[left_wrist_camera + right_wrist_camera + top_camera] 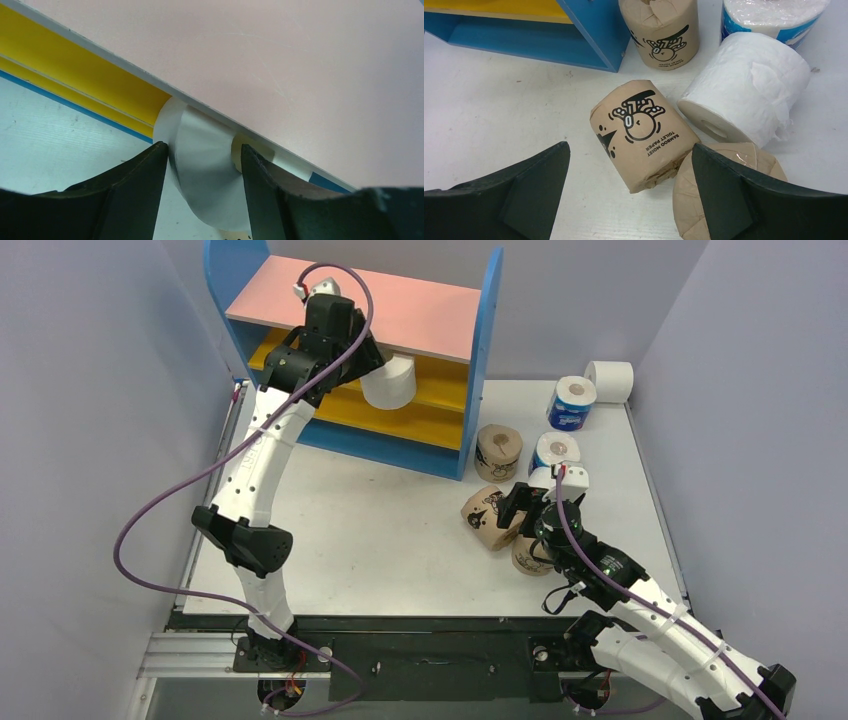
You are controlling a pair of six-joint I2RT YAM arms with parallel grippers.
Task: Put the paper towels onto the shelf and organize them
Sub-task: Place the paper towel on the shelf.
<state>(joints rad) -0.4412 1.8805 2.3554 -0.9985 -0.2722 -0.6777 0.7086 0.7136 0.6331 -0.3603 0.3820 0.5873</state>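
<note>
The left pincer (205,150) straddles a white roll (390,383) on a yellow board of the shelf (490,340); pinching or just flanking, unclear. The right pincer (630,147), spread wide, hovers over a tan roll (644,135) lying on the table (380,530). Seemingly the placement step; next, back the left arm out cleanly.

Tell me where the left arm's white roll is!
Top view, left side: the white roll is at the upper yellow shelf, under the pink board, within the left hand.

A white roll (390,383) rests on the shelf (425,315), upper yellow tier; tan and blue-wrapped rolls (498,452) sit on the table.
</note>
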